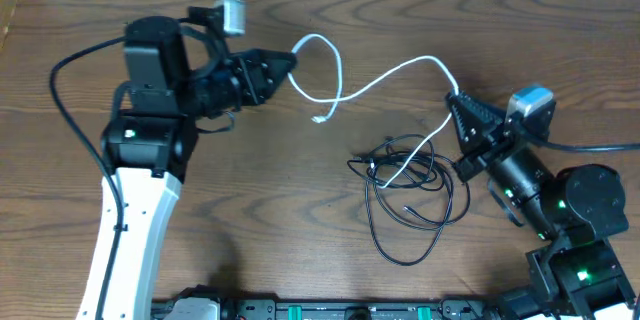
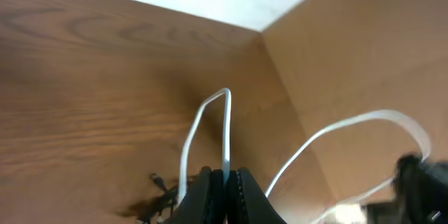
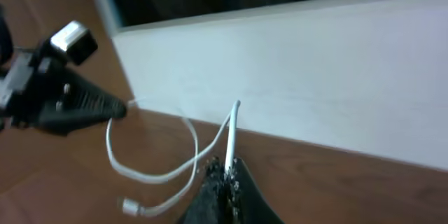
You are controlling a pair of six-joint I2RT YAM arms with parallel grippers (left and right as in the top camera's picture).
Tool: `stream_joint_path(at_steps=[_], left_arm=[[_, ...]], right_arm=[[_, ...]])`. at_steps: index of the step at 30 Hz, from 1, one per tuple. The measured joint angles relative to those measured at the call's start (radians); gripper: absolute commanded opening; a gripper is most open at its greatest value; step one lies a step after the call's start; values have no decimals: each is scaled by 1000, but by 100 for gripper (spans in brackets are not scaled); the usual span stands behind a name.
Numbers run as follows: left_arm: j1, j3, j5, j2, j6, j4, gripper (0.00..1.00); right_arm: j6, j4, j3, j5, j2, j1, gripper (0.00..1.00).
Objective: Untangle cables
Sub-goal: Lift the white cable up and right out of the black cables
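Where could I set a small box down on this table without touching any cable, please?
Bare wood lies between the left arm and the black cables, and in the far right corner beyond the right fingers. The middle is crowded: the white cable spans from the left fingers to the right ones.
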Motion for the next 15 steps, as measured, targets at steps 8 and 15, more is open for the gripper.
stream_joint_path(at_steps=[8,15], left_arm=[[-72,0,-75,0,30,0,8],[-99,0,-96,0,32,0,8]], right_arm=[[-27,-8,288,5,-1,0,1],[-21,-182,346,-11,34,0,1]])
